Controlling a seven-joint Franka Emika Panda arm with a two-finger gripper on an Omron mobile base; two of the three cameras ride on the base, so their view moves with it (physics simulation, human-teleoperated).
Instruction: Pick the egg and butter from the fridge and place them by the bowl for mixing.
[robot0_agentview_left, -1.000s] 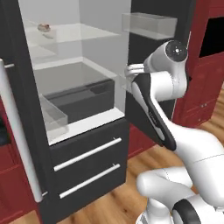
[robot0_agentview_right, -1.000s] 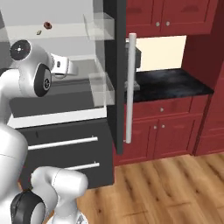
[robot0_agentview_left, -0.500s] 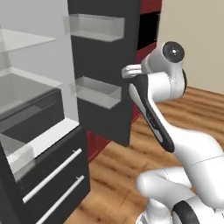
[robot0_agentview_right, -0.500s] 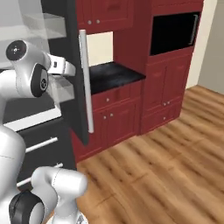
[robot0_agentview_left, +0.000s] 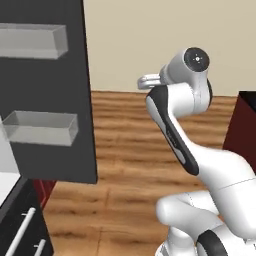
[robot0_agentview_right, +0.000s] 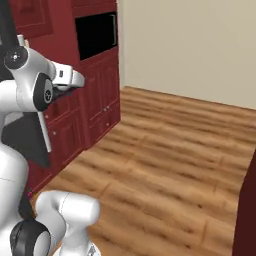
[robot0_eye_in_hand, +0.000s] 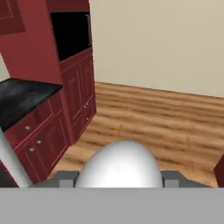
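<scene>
One egg (robot0_eye_in_hand: 119, 165) apparently gripped in the jaws; view has swung off the fridge (robot0_agentview_left: 47, 100)

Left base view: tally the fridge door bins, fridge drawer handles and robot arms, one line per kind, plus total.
Clear door bins: 2
Drawer handles: 2
Robot arm: 1
Total: 5

The smooth, matt white egg (robot0_eye_in_hand: 119, 165) has an even shell. The dark grey fridge door (robot0_agentview_left: 55, 100) carries translucent plastic bins (robot0_agentview_left: 41, 128). The dark red wooden cabinets (robot0_eye_in_hand: 65, 100) are satin; the plank floor (robot0_agentview_right: 170, 150) is wood-grained.
</scene>
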